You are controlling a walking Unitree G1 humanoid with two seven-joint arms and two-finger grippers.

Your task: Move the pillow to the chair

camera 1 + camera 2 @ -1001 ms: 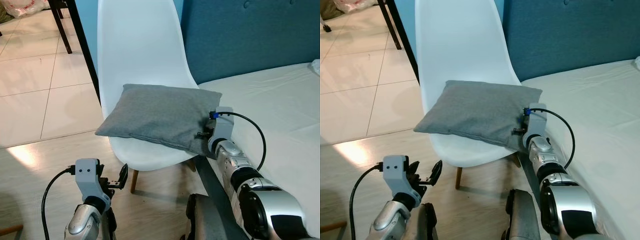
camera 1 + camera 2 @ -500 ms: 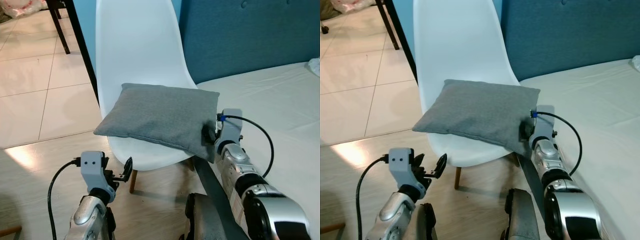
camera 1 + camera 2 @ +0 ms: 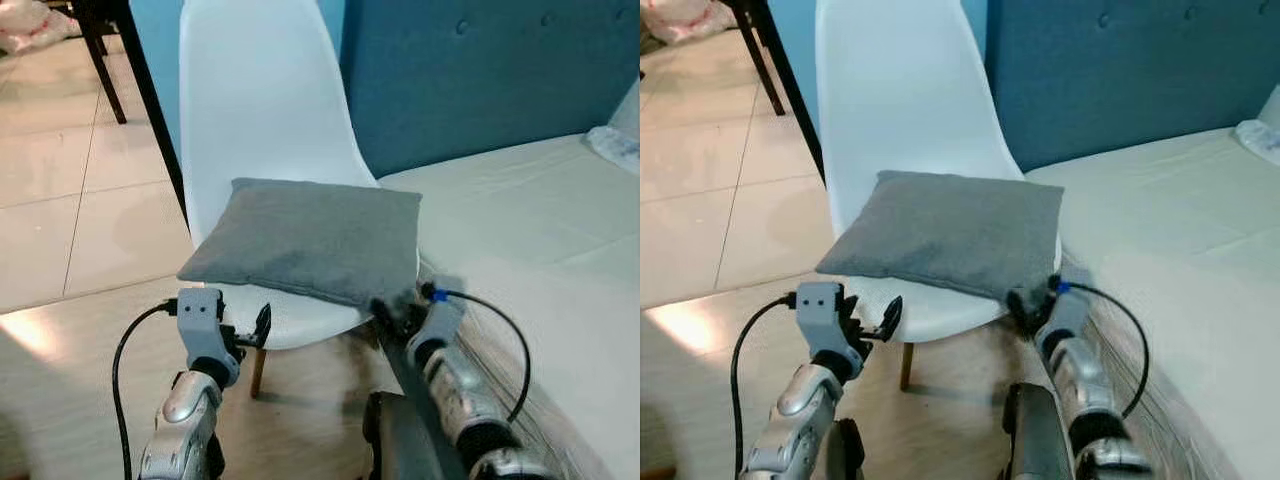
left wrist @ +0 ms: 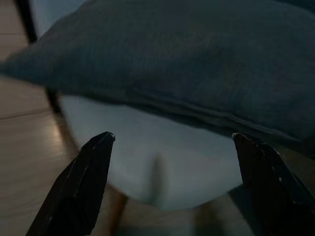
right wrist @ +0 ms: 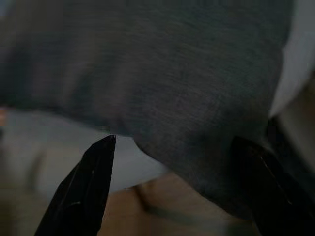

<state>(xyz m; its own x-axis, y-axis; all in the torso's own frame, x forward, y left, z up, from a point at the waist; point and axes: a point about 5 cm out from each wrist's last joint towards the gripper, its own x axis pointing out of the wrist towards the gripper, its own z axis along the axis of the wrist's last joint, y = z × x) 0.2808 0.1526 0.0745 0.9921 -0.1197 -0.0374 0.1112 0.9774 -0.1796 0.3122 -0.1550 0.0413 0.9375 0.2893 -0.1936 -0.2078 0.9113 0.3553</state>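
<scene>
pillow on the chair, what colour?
Plain grey fabric pillow, no pattern; clearest in the right eye view, lying on the white chair.

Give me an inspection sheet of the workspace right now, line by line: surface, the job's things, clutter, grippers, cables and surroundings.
Surface: white moulded plastic chair with wooden legs, standing on a wood-look floor.
Job's things: grey square fabric pillow lies flat on the chair seat, one corner overhanging the front edge.
Clutter: nothing seen.
Grippers: left gripper open, low in front of the seat, holding nothing; right gripper open beside the pillow's near corner, not gripping it.
Cables: black cable loops off the left wrist; another off the right wrist.
Surroundings: white bed with blue padded headboard on the robot's right; pale tiled floor beyond.
</scene>
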